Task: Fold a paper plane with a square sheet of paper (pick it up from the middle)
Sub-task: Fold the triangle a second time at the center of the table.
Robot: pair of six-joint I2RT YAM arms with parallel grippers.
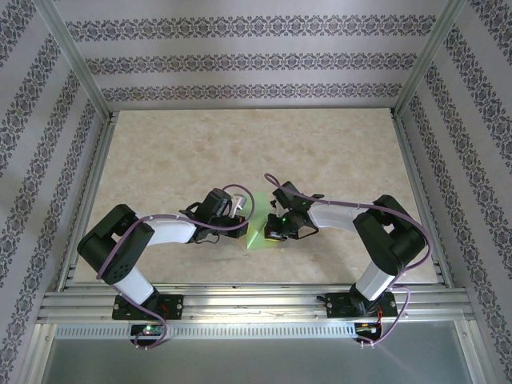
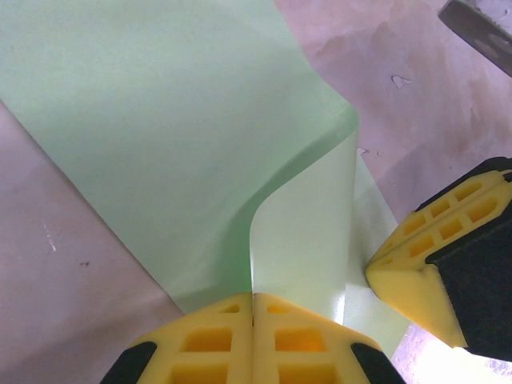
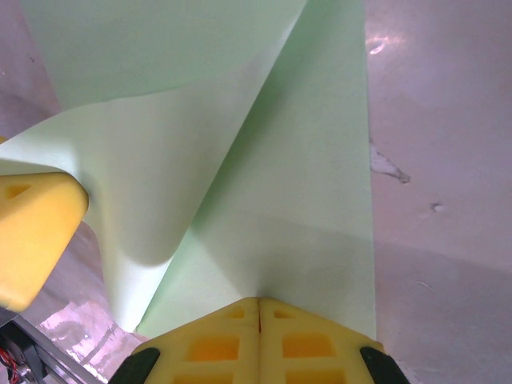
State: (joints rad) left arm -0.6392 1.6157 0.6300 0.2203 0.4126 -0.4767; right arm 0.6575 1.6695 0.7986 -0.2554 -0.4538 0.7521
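Note:
The pale green sheet of paper (image 1: 261,230) lies partly folded on the table between my two arms, one flap lifted off the surface. My left gripper (image 1: 244,213) is shut on the curled-up flap of the paper (image 2: 160,120), its yellow fingertips (image 2: 224,336) pressed together over it. My right gripper (image 1: 277,229) is shut on the opposite side of the paper (image 3: 304,200), which runs up into its closed tips. Each wrist view also catches the other gripper's yellow finger close by: the right one (image 2: 432,264) and the left one (image 3: 32,232).
The beige marbled table (image 1: 240,152) stretches away behind the paper. Aluminium rails (image 1: 240,300) run along the near edge and patterned walls close in the sides. A grey part (image 2: 480,24) sits at the top right of the left wrist view.

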